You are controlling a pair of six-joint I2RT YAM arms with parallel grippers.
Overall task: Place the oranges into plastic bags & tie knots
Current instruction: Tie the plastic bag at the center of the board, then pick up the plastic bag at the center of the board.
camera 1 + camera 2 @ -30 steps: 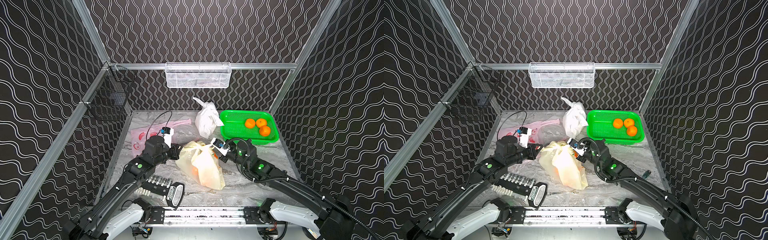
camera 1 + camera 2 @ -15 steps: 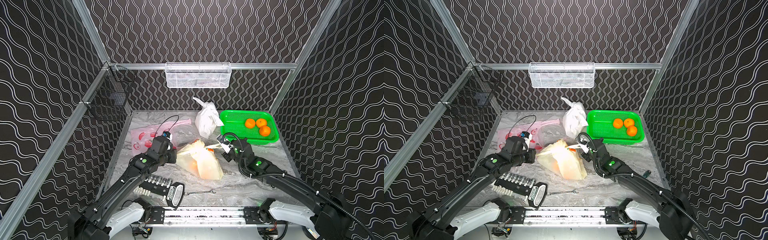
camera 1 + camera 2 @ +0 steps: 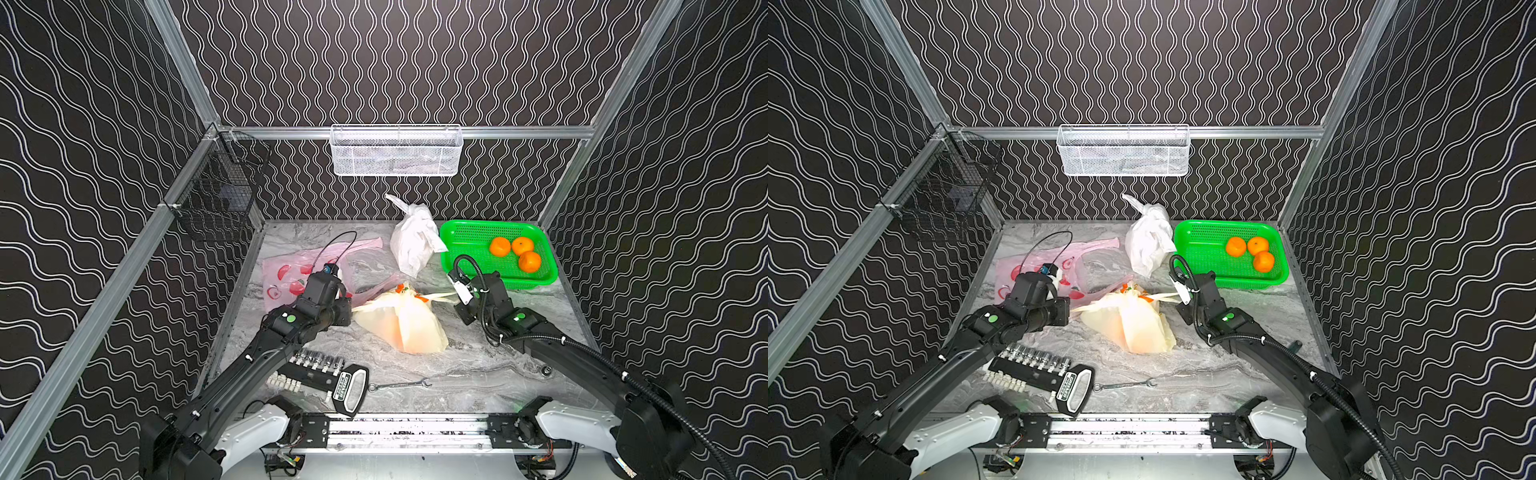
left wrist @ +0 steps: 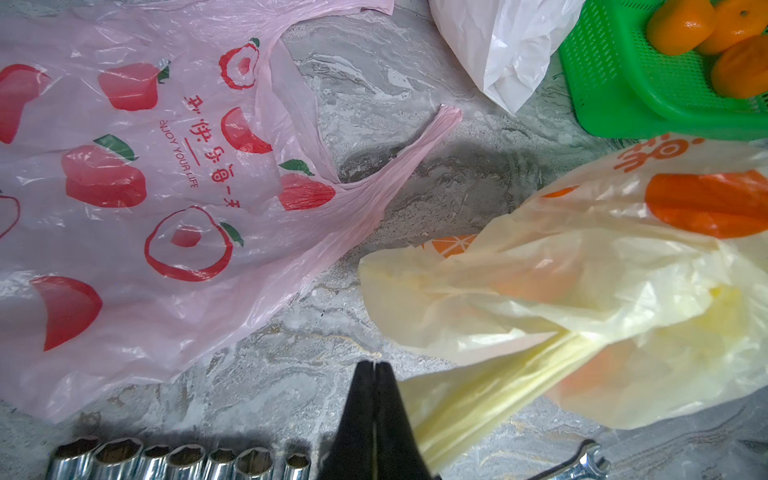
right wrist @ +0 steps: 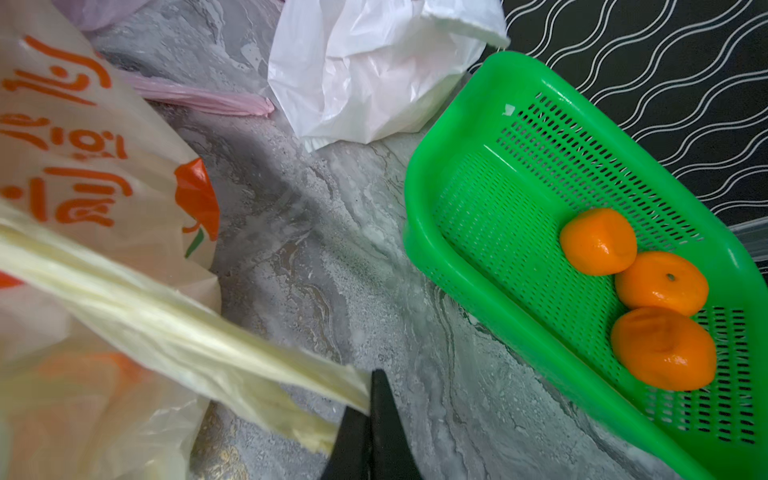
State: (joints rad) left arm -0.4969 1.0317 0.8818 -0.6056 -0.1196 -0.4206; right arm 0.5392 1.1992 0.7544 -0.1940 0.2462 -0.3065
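Note:
In both top views a yellowish plastic bag (image 3: 401, 322) (image 3: 1133, 324) with orange print lies mid-table, and orange shapes glow through it (image 4: 536, 286). My left gripper (image 3: 351, 309) (image 4: 376, 368) is shut on one stretched handle (image 4: 478, 399). My right gripper (image 3: 455, 295) (image 5: 374, 386) is shut on the other handle (image 5: 187, 328). Three oranges (image 3: 515, 251) (image 5: 660, 286) sit in the green basket (image 3: 469, 232). The white bag (image 3: 413, 241) stands at the back with a knotted neck and tail (image 3: 395, 201). The pink bag (image 3: 291, 274) (image 4: 124, 166) lies flat behind the left gripper.
A socket set (image 3: 320, 365) and a wrench (image 3: 399, 385) lie near the front edge. A white mesh basket (image 3: 395, 151) hangs on the back wall and a black wire basket (image 3: 220, 199) on the left wall. The green basket rim (image 5: 419, 216) is close beside the right gripper.
The yellowish bag has sunk and flattened on the table. The two grippers have drawn a little apart, stretching its handles sideways. Both stay shut.

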